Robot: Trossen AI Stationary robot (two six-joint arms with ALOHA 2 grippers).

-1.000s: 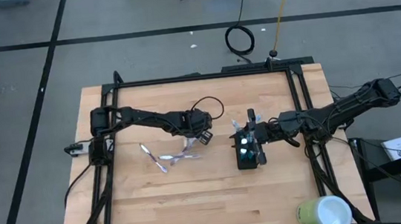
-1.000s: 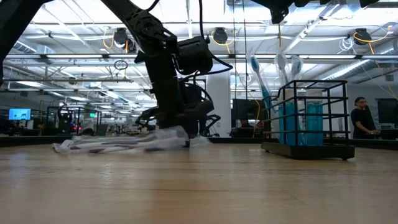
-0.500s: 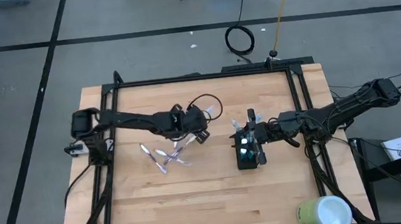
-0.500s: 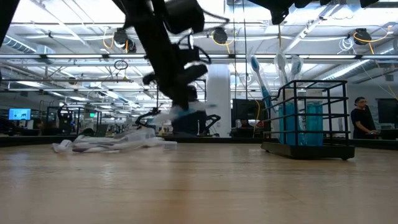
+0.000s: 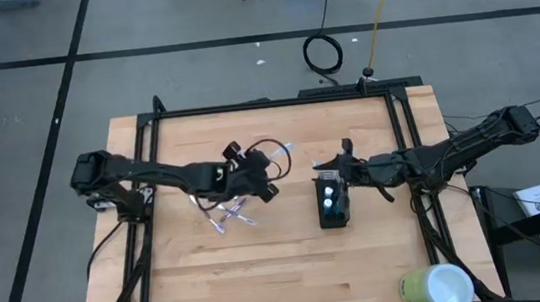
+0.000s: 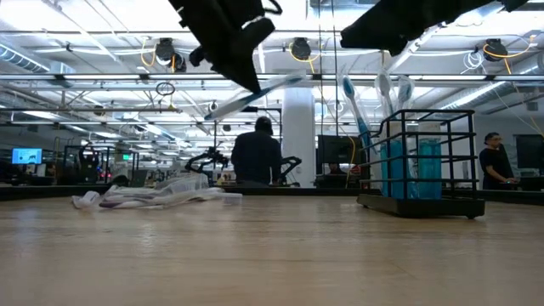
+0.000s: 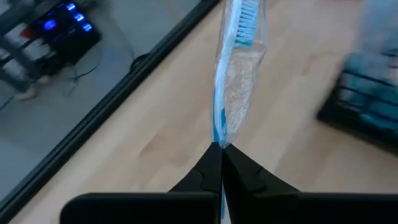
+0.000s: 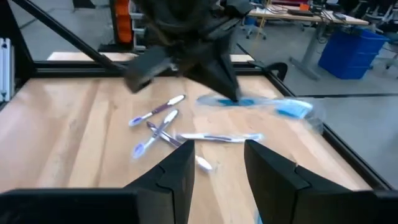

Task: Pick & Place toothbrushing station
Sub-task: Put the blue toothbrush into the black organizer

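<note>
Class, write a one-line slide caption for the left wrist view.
Left tool shut on a wrapped blue toothbrush, lifted above the wooden table.

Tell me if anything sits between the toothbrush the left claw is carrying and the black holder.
Nothing visible does. The left claw holds the wrapped toothbrush above the table; bare wood lies between it and the holder. The right claw hangs open over the holder's far end.

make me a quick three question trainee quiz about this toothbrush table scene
1. True or false: the left gripper holds a wrapped toothbrush above the table.
2. The loose brushes lie: A) in the holder B) on the table C) on the floor.
3. Fill in: the right gripper has its jaws ____.

Key: 1 true; 2 B; 3 open.
</note>
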